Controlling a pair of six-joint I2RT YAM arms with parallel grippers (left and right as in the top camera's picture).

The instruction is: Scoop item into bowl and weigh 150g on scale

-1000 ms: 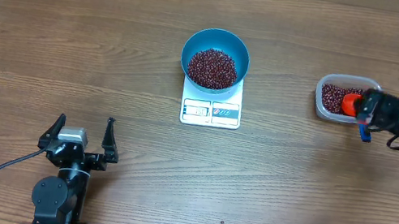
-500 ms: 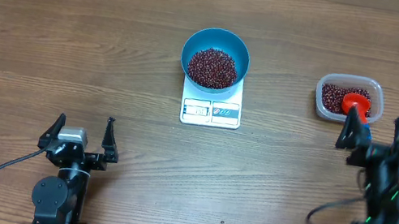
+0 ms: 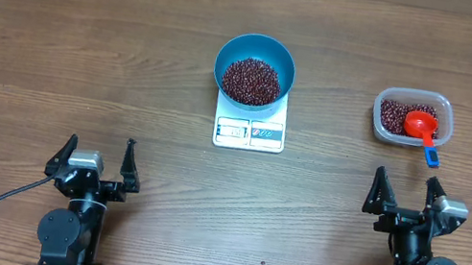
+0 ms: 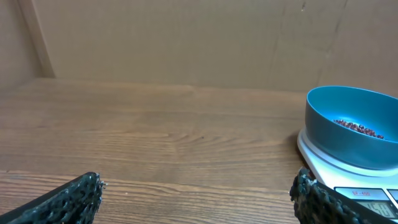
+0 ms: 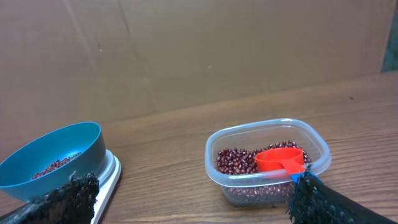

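Beans (image 3: 252,80) lay in the bowl (image 3: 259,44) on the scale (image 3: 250,133), upper centre. Scoop (image 3: 422,125) rested in the tub (image 3: 378,114), right. Left gripper (image 3: 101,143) and right gripper (image 3: 405,180) stood released, empty, lower frame. Scooping seemingly complete; next, verify the reading, illegible here.

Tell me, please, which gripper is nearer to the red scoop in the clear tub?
Right. The right gripper sits just on the robot's side of the red scoop; the left gripper is far off, beyond the bowl and scale.

arms (image 3: 66,229): black, round joints | fingers (image 4: 68,200): black, knobbly | wrist caps (image 3: 87,161): silver | cable (image 3: 8,192): black
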